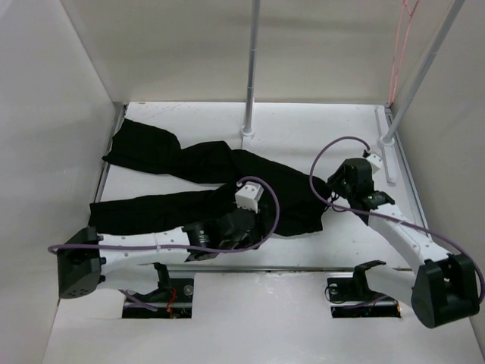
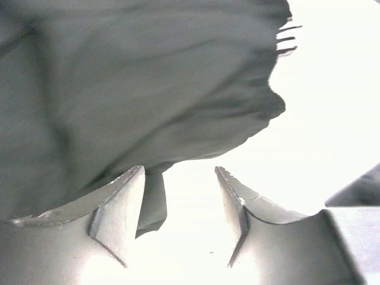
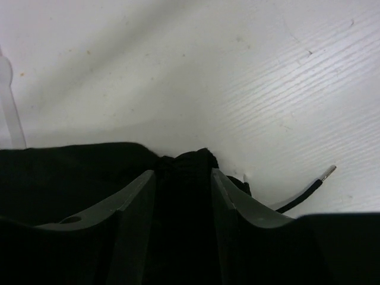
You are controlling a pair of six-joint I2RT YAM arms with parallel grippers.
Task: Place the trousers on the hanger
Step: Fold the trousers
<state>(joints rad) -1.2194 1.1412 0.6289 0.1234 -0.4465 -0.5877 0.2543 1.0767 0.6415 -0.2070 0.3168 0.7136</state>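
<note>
The black trousers lie spread flat across the table, legs running to the far left and the waist to the right. My left gripper hovers at their near edge. In the left wrist view it is open over cloth and bare table, a small cloth flap beside its left finger. My right gripper is at the waist's right end. It stands open astride a bunched ridge of waistband. The pink hanger hangs far right, away from both grippers.
A white upright pole stands at the back centre and a slanted one at the back right. White walls close in the table on both sides. A black drawstring with a metal tip lies on the table beside the waist.
</note>
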